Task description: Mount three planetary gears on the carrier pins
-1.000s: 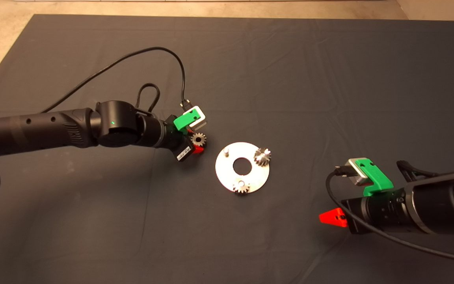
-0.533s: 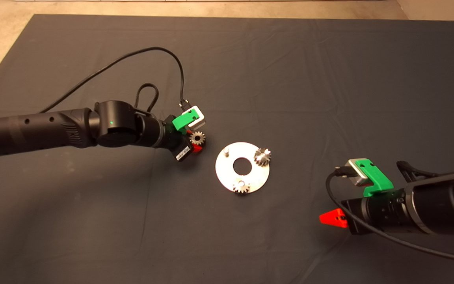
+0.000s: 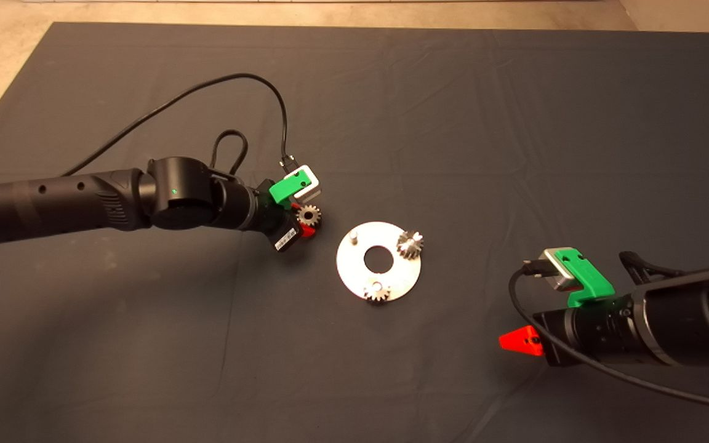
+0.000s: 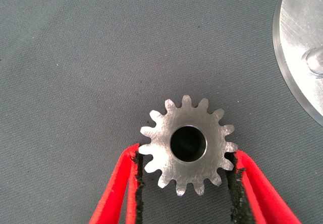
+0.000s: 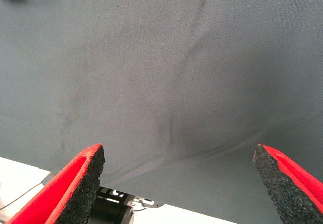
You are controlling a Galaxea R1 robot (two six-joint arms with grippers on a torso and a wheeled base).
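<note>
So two gears [image 3: 410, 244] are seated on the disc [image 3: 354, 271]; the third gear [image 4: 187, 144] is pinched by the left gripper [image 4: 185, 171] just beside it, one pin [image 3: 353, 235] left bare. The right gripper [image 5: 179, 176] is parked wide open, empty.

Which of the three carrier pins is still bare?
The carrier pin on the disc's side nearest the left gripper. The other two already carry gears; the third gear sits between the left gripper's fingers.
</note>
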